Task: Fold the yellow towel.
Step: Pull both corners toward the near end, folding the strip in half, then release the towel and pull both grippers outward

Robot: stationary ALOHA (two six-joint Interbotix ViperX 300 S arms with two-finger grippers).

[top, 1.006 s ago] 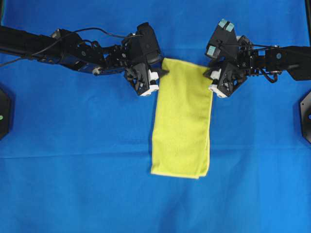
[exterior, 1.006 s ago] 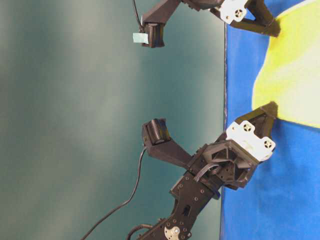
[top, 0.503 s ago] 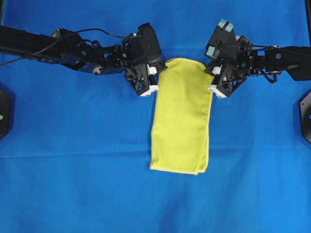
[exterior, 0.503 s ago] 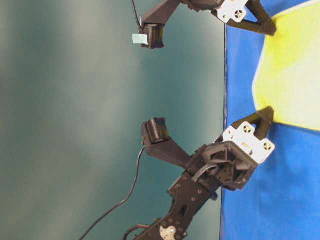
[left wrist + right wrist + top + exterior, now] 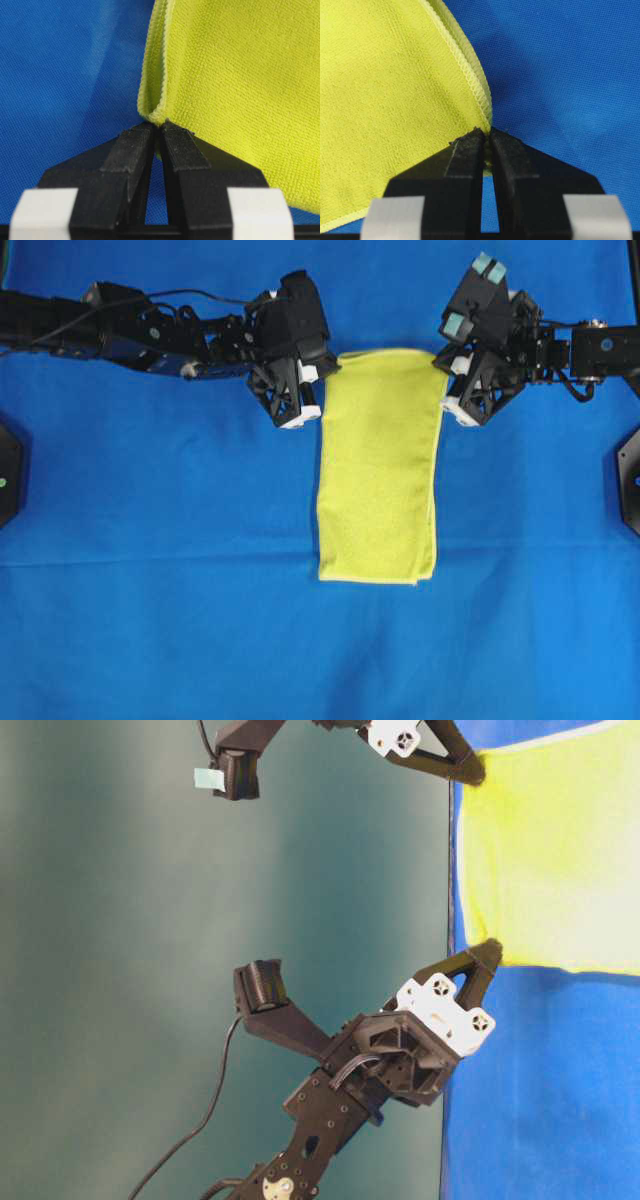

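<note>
While pinching one top corner each, two grippers — left gripper (image 5: 318, 373) and right gripper (image 5: 448, 365) — hold up the far end of the yellow towel (image 5: 379, 470).

Left gripper: jaws pressed together on the towel's corner at about 10 o'clock of the cloth, folded edge caught right at the tips (image 5: 159, 125). Right gripper: jaws squeezed tight on the corner at about 2 o'clock, right where the stitched hem (image 5: 470, 70) ends.

Towel: a long folded strip, near the middle of the blue table cover (image 5: 150, 620), running from 12 o'clock down to 6 o'clock. Top edge stretched fairly straight between the two grippers — lifted off the cover in the table-level view (image 5: 560, 850). Bottom end flat on the blue cover, with a second layer peeking out along the 3 o'clock side.
</note>
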